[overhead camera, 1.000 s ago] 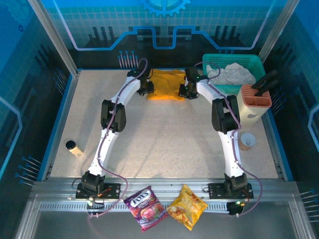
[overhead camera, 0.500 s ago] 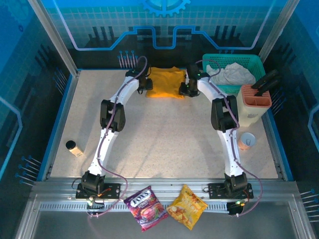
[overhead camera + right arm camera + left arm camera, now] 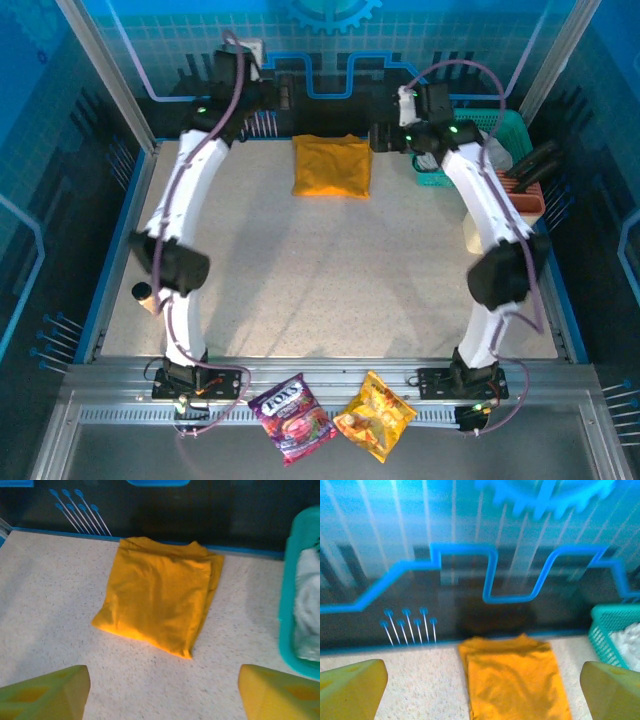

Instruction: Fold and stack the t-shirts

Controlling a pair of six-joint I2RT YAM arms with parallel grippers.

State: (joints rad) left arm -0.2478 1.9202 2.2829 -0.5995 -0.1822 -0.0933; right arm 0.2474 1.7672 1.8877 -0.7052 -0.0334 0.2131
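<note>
**Operator:** What is on the left of the top view?

**Spotter:** You have a small jar (image 3: pixel 146 297) at the counter's (image 3: pixel 330 290) left edge, partly behind your left arm. Your left claw (image 3: pixel 483 677) sits upper left of centre, up by the back wall. In its wrist view you see the yellow fingers (image 3: pixel 355 690) in the two bottom corners, spread wide with nothing held between them.

**Operator:** And in the middle?

**Spotter:** Your orange shirt (image 3: pixel 332 166) lies folded into a rough rectangle, flat on the counter at upper centre, close to the back wall. Neither claw touches it. At bottom centre, on the metal rail below the counter, lie a purple packet (image 3: pixel 292 417) and a yellow packet (image 3: pixel 375 413).

**Operator:** And the right?

**Spotter:** In the top view your right claw (image 3: pixel 162 680) hangs just right of the orange shirt, also spread wide and empty. Its wrist view looks down on that shirt at mid-frame. Further right, the teal basket (image 3: pixel 512 125) stands in the upper right corner. Your whitish shirt (image 3: pixel 307 605) lies crumpled inside it, partly hidden by your right arm. Just below the basket stands a peach holder (image 3: pixel 525 197).
</note>
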